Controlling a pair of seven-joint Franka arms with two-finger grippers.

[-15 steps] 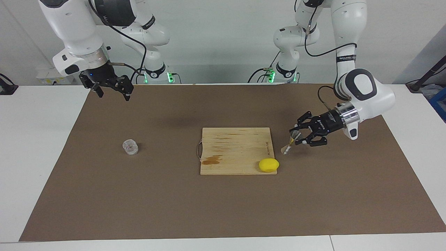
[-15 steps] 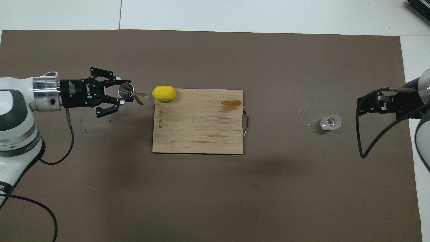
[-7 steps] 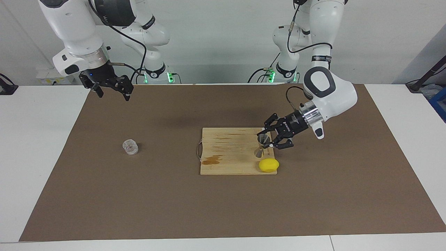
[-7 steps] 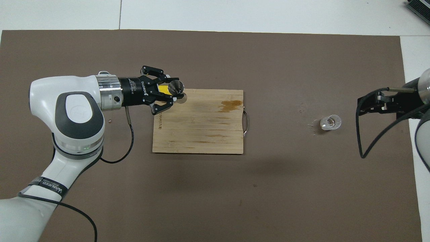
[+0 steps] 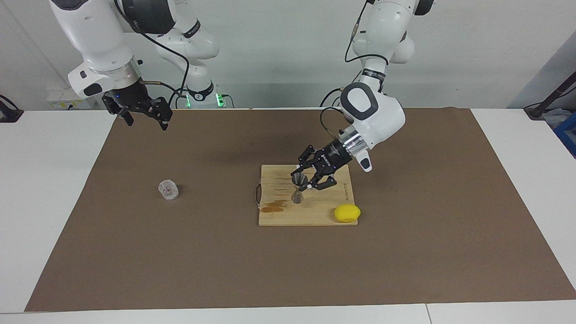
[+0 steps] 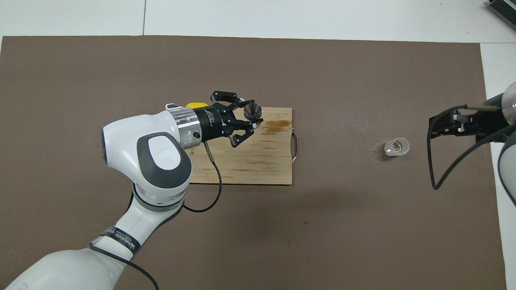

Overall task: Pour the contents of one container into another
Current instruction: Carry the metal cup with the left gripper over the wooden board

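My left gripper (image 5: 304, 180) is shut on the small metal jigger (image 5: 298, 189) and holds it nearly upright over the wooden cutting board (image 5: 310, 212), its lower cone well above the board beside a brown stain. In the overhead view the left gripper (image 6: 247, 117) and jigger (image 6: 253, 111) are over the board (image 6: 258, 169). The clear glass tumbler (image 5: 168, 189) stands on the brown mat toward the right arm's end; it also shows in the overhead view (image 6: 397, 146). My right gripper (image 5: 145, 118) (image 6: 439, 125) waits open in the air, over the mat beside the tumbler.
A yellow lemon (image 5: 346, 213) lies on the board's corner toward the left arm's end, partly hidden by the left arm in the overhead view (image 6: 196, 105). The board has a metal handle (image 5: 257, 194) on the tumbler's side. The brown mat (image 5: 288, 270) covers the table.
My left gripper has carried the jigger from the mat at the left arm's end, past the lemon, over the board, and brought it from tilted to nearly upright. The right arm has not moved.
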